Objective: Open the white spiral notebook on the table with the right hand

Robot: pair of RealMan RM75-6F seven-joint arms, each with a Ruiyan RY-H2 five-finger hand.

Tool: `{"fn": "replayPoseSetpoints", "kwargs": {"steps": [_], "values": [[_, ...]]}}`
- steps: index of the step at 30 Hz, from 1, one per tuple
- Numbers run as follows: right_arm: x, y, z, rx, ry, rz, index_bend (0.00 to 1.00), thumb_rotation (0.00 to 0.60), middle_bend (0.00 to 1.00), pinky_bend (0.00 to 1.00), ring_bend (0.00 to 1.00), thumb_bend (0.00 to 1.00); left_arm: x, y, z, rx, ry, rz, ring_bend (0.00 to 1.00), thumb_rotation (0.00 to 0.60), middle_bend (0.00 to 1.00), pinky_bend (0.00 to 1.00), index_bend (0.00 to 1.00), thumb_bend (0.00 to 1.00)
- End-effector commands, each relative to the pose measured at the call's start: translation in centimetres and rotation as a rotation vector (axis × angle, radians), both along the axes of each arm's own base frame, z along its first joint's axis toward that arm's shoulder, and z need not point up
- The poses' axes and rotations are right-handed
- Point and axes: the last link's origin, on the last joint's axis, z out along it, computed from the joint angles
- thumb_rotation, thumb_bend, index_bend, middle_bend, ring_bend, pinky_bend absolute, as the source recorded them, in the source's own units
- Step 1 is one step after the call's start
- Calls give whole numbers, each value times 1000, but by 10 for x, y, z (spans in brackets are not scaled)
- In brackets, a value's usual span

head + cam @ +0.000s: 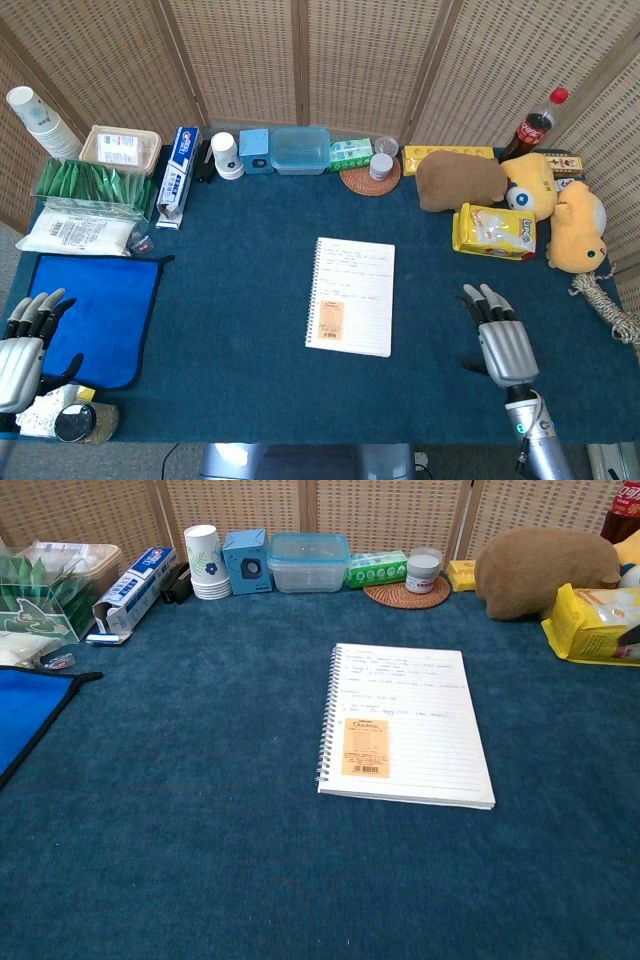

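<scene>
Dark blue carpet-like cloth (240,330) covers the table, with woven screens behind. Nearest, at the front edge, the right hand (500,337) hovers flat over the cloth, fingers extended and slightly apart, holding nothing, well apart from the notebook to its left. The left hand (22,342) sits at the front left corner beside a bright blue mat (95,312), fingers likewise spread and empty. At the centre lies the white spiral notebook (350,295), flat, spiral binding along its left edge, an orange label on the lined face; whether this face is a cover or a page cannot be determined. Further back stand a yellow packet (494,231), brown plush toy (458,180), clear lidded container (299,149) and toothpaste box (178,175).
</scene>
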Motion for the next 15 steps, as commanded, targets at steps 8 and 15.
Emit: {"fn": "replayPoseSetpoints", "kwargs": {"steps": [8, 15], "values": [[32, -17, -39, 84, -4, 85, 157, 600, 152, 146, 49, 161, 12, 14, 0, -7, -10, -32, 32, 600, 71, 0, 211, 308], [37, -20, -55, 101, 16, 97, 137, 600, 151, 146, 49, 162, 17, 20, 1, 5, -6, -61, 32, 600, 72, 0, 210, 307]]}}
